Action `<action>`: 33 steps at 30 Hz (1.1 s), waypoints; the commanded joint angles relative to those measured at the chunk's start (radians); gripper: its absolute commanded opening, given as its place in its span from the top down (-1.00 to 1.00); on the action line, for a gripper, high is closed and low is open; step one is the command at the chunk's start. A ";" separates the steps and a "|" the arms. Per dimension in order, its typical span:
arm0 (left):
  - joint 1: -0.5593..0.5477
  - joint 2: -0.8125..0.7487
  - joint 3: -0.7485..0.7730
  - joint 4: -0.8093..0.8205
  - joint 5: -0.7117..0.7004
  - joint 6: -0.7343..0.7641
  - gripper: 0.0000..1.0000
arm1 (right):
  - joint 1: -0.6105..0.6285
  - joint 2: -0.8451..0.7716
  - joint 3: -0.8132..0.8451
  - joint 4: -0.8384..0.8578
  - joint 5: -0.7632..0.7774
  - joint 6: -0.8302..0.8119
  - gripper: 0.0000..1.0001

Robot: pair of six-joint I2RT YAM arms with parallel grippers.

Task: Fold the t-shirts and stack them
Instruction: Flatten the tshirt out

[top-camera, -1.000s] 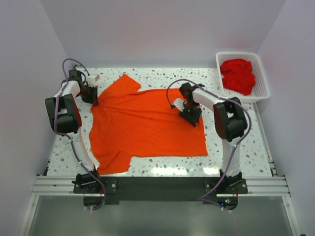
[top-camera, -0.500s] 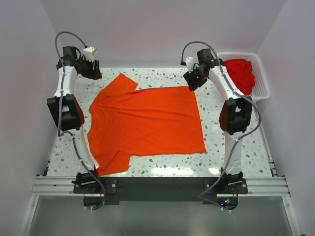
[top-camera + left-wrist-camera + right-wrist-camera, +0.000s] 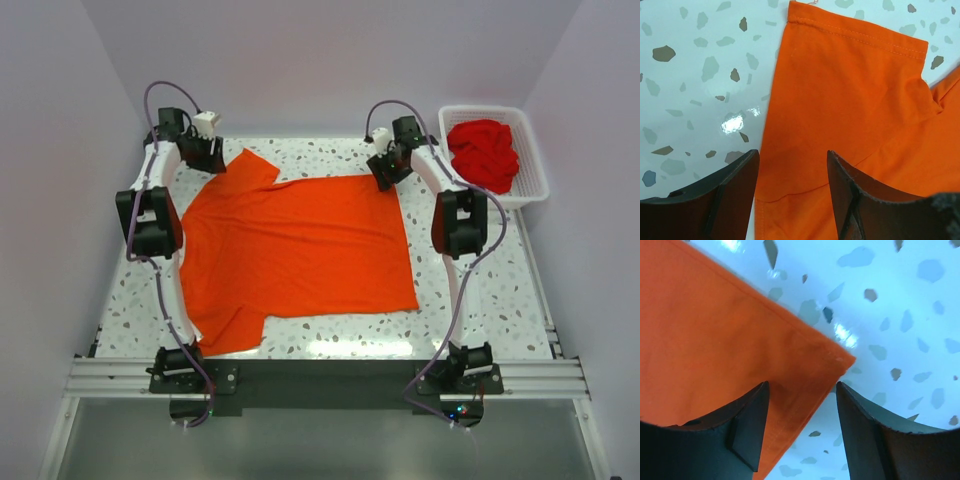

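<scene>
Patience pays: left gripper and right gripper, both spread, should straddle the orange t-shirt at its far edge before pinching.

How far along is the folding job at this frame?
Done: the bright orange-red cloth t-shirt lies spread flat on the speckled table, unfolded. In hand: the left fingers hang open over its far sleeve, the right fingers open over its far hem corner. Left: every fold, plus the deeper red shirts bunched in the white plastic lattice basket; no stack yet.
</scene>
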 commanded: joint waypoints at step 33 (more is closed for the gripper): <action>-0.069 0.147 0.117 -0.007 -0.188 0.081 -0.26 | -0.040 0.095 0.096 0.114 -0.147 -0.070 0.92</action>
